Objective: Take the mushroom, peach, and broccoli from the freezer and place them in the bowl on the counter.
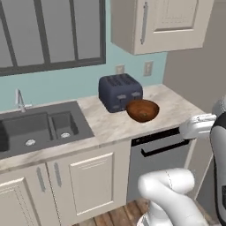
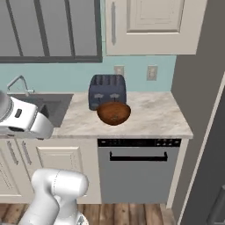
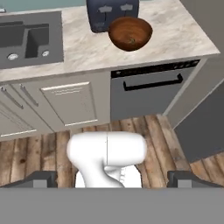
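Observation:
The reddish-brown bowl (image 1: pixel 142 110) (image 2: pixel 114 113) (image 3: pixel 130 33) stands on the beige counter (image 1: pixel 110 126) (image 2: pixel 154 116) (image 3: pixel 87 50), just in front of the toaster. My gripper (image 3: pixel 112 180) hangs well back from the counter, above the wooden floor. It is open, with its dark fingertips (image 3: pixel 41 178) far apart and nothing between them. A tall grey refrigerator side (image 2: pixel 200 101) (image 1: pixel 190 70) rises right of the counter; the freezer's inside is hidden. The mushroom, peach and broccoli are out of view.
A dark blue-grey toaster (image 1: pixel 119 92) (image 2: pixel 107 90) stands behind the bowl. The dark sink (image 1: pixel 35 128) (image 3: pixel 26 37) lies to the left. A grey dishwasher (image 2: pixel 138 169) (image 3: pixel 148 87) sits under the counter, and wall cabinets (image 1: pixel 163 22) hang above.

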